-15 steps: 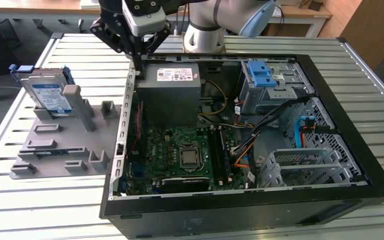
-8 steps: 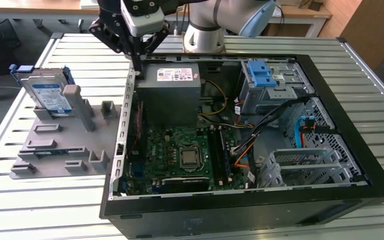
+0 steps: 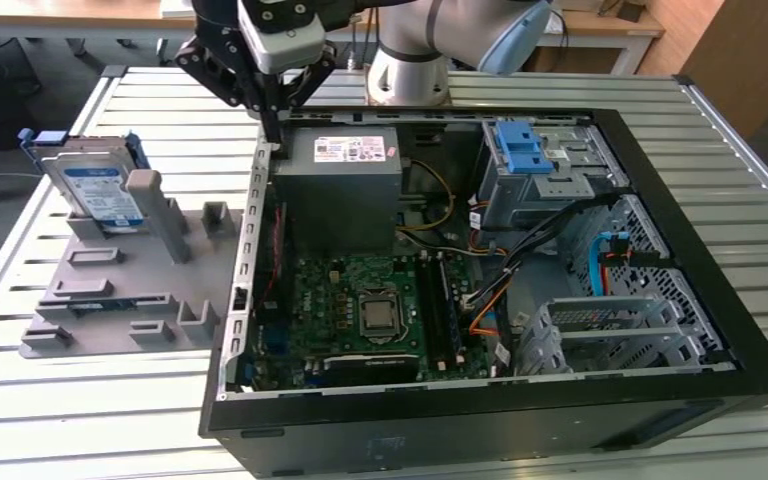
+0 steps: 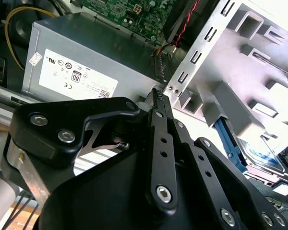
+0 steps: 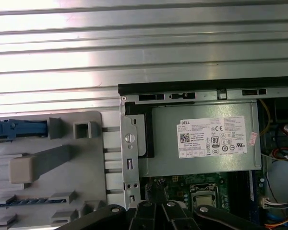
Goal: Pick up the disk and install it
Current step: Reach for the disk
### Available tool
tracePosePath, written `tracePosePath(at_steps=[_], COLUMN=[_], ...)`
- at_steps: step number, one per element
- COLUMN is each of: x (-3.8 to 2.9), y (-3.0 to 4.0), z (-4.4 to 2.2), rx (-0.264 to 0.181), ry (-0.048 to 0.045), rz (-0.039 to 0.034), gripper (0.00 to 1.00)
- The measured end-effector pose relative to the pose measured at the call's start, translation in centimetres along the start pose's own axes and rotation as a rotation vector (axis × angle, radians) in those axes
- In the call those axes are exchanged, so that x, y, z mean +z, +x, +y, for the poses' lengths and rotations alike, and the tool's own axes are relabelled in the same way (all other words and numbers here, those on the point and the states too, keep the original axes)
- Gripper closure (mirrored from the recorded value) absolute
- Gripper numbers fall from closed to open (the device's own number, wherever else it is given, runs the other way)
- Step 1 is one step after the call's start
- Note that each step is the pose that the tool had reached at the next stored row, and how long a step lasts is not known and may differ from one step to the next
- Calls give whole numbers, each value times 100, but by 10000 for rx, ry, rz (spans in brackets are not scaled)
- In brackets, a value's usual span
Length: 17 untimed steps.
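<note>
My end effector (image 3: 275, 125) hangs over the case (image 3: 491, 425) wall nearest the rack (image 3: 117, 290). The rack sits on the surface (image 3: 91, 420) at the exterior view's left of the case, the disk (image 3: 97, 190) standing upright at its far end. In the case, the supply (image 3: 344, 190) lies behind the board (image 3: 357, 310).

Hand (image 5: 157, 209), seemingly closed, near power supply (image 5: 201, 139).
</note>
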<state>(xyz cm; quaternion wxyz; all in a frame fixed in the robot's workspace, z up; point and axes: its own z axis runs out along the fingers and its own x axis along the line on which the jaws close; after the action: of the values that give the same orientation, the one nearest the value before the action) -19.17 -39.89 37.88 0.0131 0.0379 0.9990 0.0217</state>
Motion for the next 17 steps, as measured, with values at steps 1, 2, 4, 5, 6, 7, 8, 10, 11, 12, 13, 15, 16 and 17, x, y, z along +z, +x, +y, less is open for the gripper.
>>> tracePosePath(at_steps=[1,2,4,5,6,7,8,10,11,12,13,15,16,17], x=[1,1,3,4,5,6,7,9,10,10,11,14,15,17], y=[3,5,11,16,18,20,22,28,29,30,31,36,38,40], z=[0,0,-1,-1,-2,-2,-2,-2,-3,-3,-3,-3,-3,-4], rx=[0,0,1,1,0,0,-1,0,0,-1,-1,1,0,1], ry=[-1,0,0,-1,0,1,1,0,0,1,2,0,0,0], rz=[0,0,0,-1,0,1,1,0,0,2,3,2,2,2], gripper=[89,89,89,89,89,89,89,89,89,89,89,89,89,89])
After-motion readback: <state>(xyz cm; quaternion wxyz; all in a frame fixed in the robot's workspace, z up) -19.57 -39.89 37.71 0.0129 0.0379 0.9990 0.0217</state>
